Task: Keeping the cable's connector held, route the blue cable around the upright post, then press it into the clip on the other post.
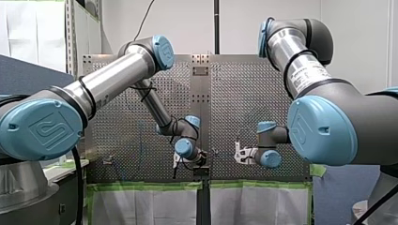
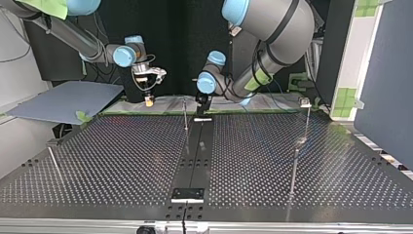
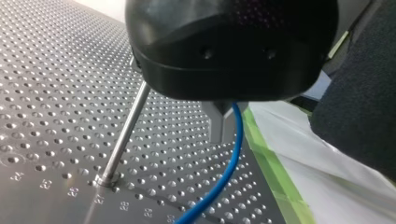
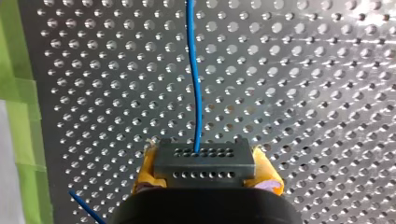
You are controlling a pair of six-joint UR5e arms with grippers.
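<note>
In the right wrist view my right gripper (image 4: 205,176) is shut on a black connector (image 4: 204,161), clamped between its yellow pads (image 4: 145,170). The blue cable (image 4: 194,70) leaves the connector and runs ahead over the perforated plate. In the left wrist view my left gripper (image 3: 223,133) is shut on the blue cable (image 3: 231,163), which hangs down from its metal fingers. An upright post (image 3: 122,142) stands just beside that gripper. In the top view both grippers, my right (image 2: 149,100) and my left (image 2: 201,105), are at the table's far edge, with the thin post (image 2: 185,114) between them.
A taller post (image 2: 307,122) with a clip-like top stands at the top view's right. Another post (image 2: 53,163) leans at its left. A black plate (image 2: 188,194) sits on the table's near middle. Green tape (image 3: 275,168) edges the table (image 2: 122,161).
</note>
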